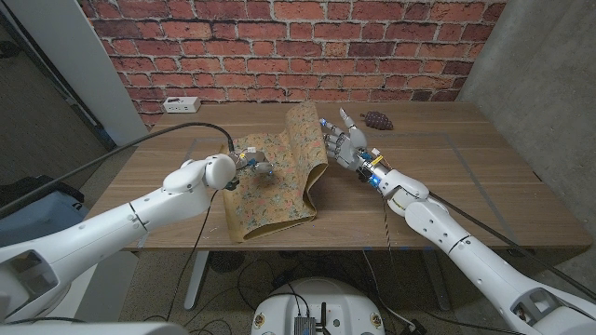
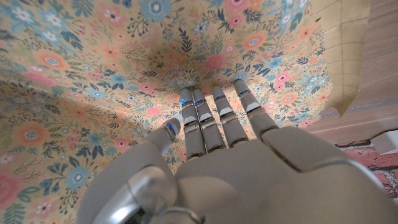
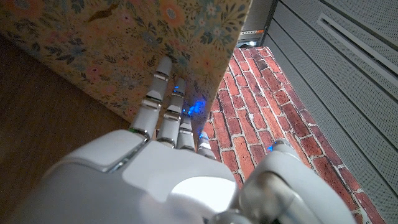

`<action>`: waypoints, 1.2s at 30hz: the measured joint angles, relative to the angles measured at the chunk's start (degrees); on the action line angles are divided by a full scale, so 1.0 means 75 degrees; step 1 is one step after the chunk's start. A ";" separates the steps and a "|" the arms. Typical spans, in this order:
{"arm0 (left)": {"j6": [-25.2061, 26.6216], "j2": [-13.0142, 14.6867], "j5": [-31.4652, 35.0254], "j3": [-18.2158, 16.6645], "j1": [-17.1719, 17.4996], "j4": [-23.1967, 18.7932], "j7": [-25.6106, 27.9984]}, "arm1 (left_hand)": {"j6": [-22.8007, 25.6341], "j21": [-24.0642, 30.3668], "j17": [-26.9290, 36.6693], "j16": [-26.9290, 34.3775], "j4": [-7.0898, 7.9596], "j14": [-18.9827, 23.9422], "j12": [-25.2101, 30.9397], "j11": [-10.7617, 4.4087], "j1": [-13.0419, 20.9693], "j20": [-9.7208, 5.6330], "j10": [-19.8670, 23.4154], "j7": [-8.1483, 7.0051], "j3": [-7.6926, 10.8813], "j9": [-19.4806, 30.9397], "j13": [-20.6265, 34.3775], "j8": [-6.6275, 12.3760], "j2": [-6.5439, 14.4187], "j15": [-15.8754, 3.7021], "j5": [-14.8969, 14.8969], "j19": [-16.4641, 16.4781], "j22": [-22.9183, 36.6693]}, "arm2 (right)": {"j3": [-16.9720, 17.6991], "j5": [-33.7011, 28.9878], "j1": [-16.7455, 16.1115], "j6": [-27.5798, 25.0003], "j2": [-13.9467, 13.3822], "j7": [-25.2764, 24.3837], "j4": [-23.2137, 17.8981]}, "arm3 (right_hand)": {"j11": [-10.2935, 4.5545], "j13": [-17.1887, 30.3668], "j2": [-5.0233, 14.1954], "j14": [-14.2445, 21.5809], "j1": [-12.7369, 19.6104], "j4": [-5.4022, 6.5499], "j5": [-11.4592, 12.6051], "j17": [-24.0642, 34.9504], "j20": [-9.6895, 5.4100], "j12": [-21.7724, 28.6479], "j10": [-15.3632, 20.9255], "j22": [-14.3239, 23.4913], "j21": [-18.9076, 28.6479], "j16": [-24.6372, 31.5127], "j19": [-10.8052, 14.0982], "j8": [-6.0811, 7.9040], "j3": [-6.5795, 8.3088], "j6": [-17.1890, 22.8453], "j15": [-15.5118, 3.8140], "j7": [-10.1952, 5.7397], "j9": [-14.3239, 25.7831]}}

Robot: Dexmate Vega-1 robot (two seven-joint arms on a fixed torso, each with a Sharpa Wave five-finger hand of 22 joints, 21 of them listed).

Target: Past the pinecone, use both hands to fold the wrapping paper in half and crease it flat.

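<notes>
On the wooden table (image 1: pixel 447 177) there is one sheet of wrapping paper (image 1: pixel 279 191), one pinecone (image 1: pixel 377 120) and one white power strip (image 1: pixel 181 103), with two robot hands at work on the sheet. The left hand (image 1: pixel 253 165) lies on the part of the paper that is down on the table; in the left wrist view its fingers (image 2: pixel 205 118) are extended and held close together, side by side, with the tips pressing on the floral print, and nothing is enclosed in the hand. The right hand (image 1: pixel 342 141) is held level just beside the raised right portion of the sheet, fingers roughly together and pointing sideways toward it; in the right wrist view its fingertips (image 3: pixel 163 74) meet the printed face of the raised paper. Whether any finger actually pinches the paper edge cannot be told from these views; the hand reads as pressing against the sheet rather than closing on it. The wrapping paper sits near the table's middle, between the two hands and nearer the robot than the pinecone. Its near portion lies flat with the floral print up, tan ground with blue, pink and orange flowers, while the far right portion is lifted and curled upward, showing a plain tan gridded back at the edge. The fold is partial and no crease is set. The pinecone rests toward the far edge, just beyond the right hand and apart from the paper. The power strip lies at the far left by the brick wall (image 1: pixel 279 37).
</notes>
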 measured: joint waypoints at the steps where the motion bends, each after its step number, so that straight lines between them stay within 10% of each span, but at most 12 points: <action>1: 0.0000 0.0004 0.0000 -0.0004 0.0007 -0.0007 0.0000 | 0.0000 -0.0004 0.0000 0.0000 0.0000 0.0000 0.0000 0.0000 0.0000 0.0000 0.0000 0.0000 0.0000 0.0000 0.0000 0.0000 0.0000 0.0000 0.0000 0.0000 0.0000 | 0.0000 -0.0029 0.0000 0.0019 0.0000 0.0038 0.0000 | -0.0193 -0.0008 0.0009 -0.0165 -0.0006 0.0000 0.0013 -0.0023 0.0028 -0.0019 0.0013 0.0000 -0.0102 0.0000 -0.0160 0.0000 0.0000 0.0080 -0.0034 -0.0081 -0.0011; 7: 0.0010 0.0045 0.0000 -0.0047 0.0078 -0.0083 0.0008 | 0.0000 -0.0004 0.0000 0.0000 0.0031 0.0001 0.0002 -0.0001 -0.0041 0.0000 -0.0001 0.0000 0.0031 0.0000 0.0003 0.0000 -0.0041 0.0001 0.0000 0.0000 0.0000 | -0.0061 -0.0202 0.0097 0.0245 -0.0018 0.0303 0.0077 | -0.0983 -0.0008 0.0252 -0.0365 0.0177 -0.0152 0.0095 -0.0120 0.0079 -0.0216 -0.0551 0.0021 -0.0258 0.0057 -0.0224 0.0000 0.0152 0.0431 -0.0255 -0.0532 -0.0012; 16: 0.0085 0.0098 -0.0003 -0.0106 0.0169 -0.0191 0.0102 | 0.0000 -0.0004 0.0001 0.0000 0.0031 0.0002 0.0017 -0.0001 -0.0061 0.0000 -0.0002 0.0000 0.0031 0.0000 0.0003 0.0000 -0.0020 0.0001 0.0000 0.0000 0.0000 | -0.0222 -0.0520 0.0228 0.0308 -0.0137 0.0351 0.0072 | 0.0065 -0.0007 0.0300 -0.0414 0.0225 -0.0171 0.0095 -0.0156 -0.0251 -0.0012 -0.0343 0.0023 -0.0528 0.0067 -0.0423 -0.0014 0.0172 0.0649 -0.0260 0.0019 -0.0012; 23: 0.0104 0.0157 0.0010 -0.0162 0.0247 -0.0317 0.0175 | 0.0000 -0.0004 0.0001 0.0001 -0.0012 0.0002 0.0021 0.0004 -0.0109 0.0000 0.0004 0.0000 0.0074 -0.0001 0.0005 0.0000 -0.0068 0.0001 0.0000 0.0000 -0.0004 | -0.0406 -0.1064 0.0365 0.0040 -0.0456 0.0154 -0.0208 | 0.0313 -0.0007 0.0316 -0.0521 0.0210 -0.0171 0.0095 -0.0191 -0.0483 0.0049 0.0100 0.0022 -0.0536 0.0067 -0.0549 0.0088 0.0171 0.1196 -0.0152 0.0337 -0.0011; 36: 0.0197 0.0281 0.0568 -0.0413 0.0794 -0.0758 0.1171 | 0.0252 -0.0134 0.0015 0.0090 -0.1513 0.0406 0.0069 -0.0085 0.0505 0.0112 0.0169 -0.0193 -0.0176 -0.0022 0.0003 0.0023 -0.1074 -0.0021 -0.0052 0.0054 -0.0011 | -0.0759 -0.2047 0.0643 -0.0426 -0.1103 -0.0311 -0.0820 | 0.0350 -0.0006 0.0361 -0.0491 0.0165 -0.0171 0.0095 -0.0191 -0.0536 0.0111 0.0350 0.0021 -0.0535 0.0067 -0.0516 0.0147 0.0171 0.1505 -0.0123 0.0460 -0.0011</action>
